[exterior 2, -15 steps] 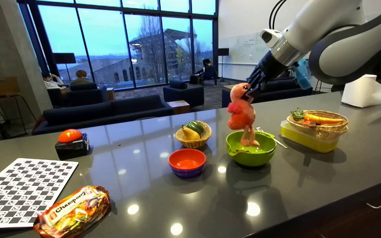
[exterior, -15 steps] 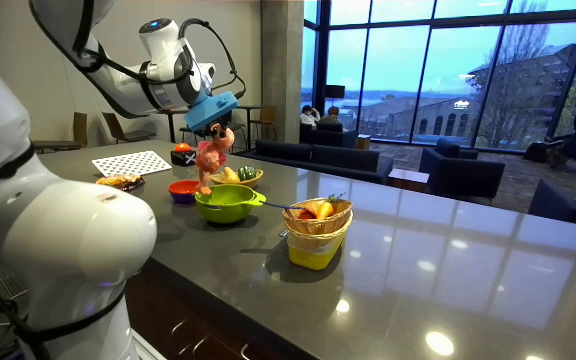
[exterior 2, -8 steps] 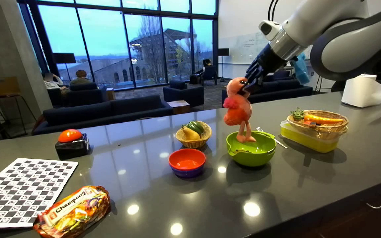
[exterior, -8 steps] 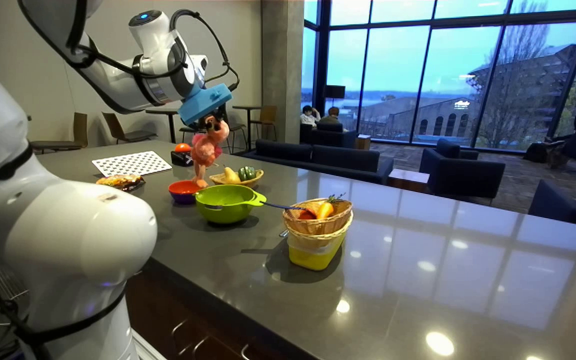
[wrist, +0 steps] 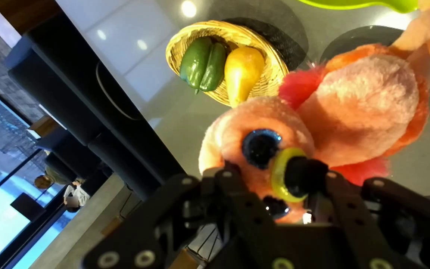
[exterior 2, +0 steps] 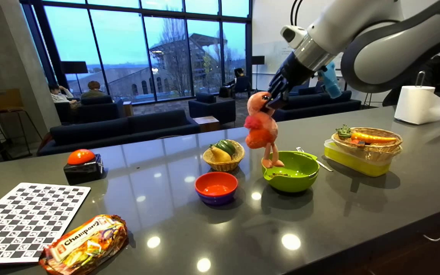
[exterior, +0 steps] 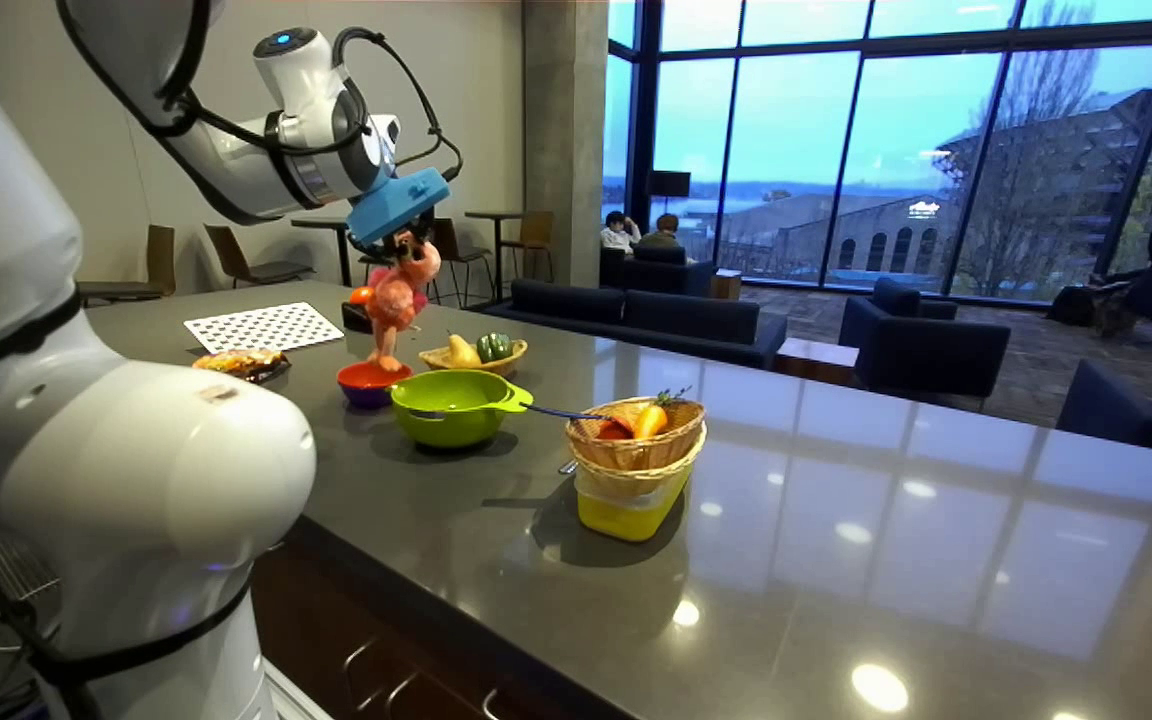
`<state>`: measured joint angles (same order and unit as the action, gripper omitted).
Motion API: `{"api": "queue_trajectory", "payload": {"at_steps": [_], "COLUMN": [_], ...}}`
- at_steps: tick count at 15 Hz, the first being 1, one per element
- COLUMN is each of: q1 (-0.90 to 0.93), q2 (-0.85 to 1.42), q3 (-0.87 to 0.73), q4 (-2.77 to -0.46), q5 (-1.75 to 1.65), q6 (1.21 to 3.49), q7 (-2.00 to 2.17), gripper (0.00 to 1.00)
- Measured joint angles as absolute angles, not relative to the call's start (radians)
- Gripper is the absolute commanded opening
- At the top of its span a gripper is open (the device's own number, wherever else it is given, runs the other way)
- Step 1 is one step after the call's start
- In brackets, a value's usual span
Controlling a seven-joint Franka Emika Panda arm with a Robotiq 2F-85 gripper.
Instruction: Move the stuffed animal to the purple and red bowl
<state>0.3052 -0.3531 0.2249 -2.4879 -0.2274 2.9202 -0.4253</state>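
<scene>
One stuffed animal (exterior: 398, 303), a pink plush bird, hangs above the counter (exterior: 816, 590) in an exterior view, head grasped by the tool (exterior: 406, 248). From where I stand it has just shifted off the green bowl (exterior: 448, 425); its feet now line up with the back rim of the purple and red bowl (exterior: 366, 392). Judgement: transport under way, no placement yet. Long axis steep and leaning, head up, legs slanting down toward that bowl.

In an exterior view, the feet (exterior 2: 272, 163) have moved likewise, from within the green bowl's outline to its edge, apart from the purple and red bowl. Target probably not reached; more sideways travel, then lowering, seems called for. Axis near upright here, head highest, beak turned toward the arm (exterior 2: 338, 30).

Wrist view: fingers (wrist: 231, 188) clenched on the head about the beak; exact contact partly hidden. Face toward the wrist. Axis runs from head to legs, which leave the frame at upper right. Wicker basket (wrist: 269, 74) shows beside the head.
</scene>
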Motion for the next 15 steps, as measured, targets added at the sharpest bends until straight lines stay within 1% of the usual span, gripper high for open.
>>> {"api": "queue_trajectory", "payload": {"at_steps": [15], "q1": [0.333], "q2": [0.005], "q3": [0.231], "q4": [-2.21], "q5": [-0.215], "q6": [2.919], "q7": [-0.524], "gripper": [0.13]}}
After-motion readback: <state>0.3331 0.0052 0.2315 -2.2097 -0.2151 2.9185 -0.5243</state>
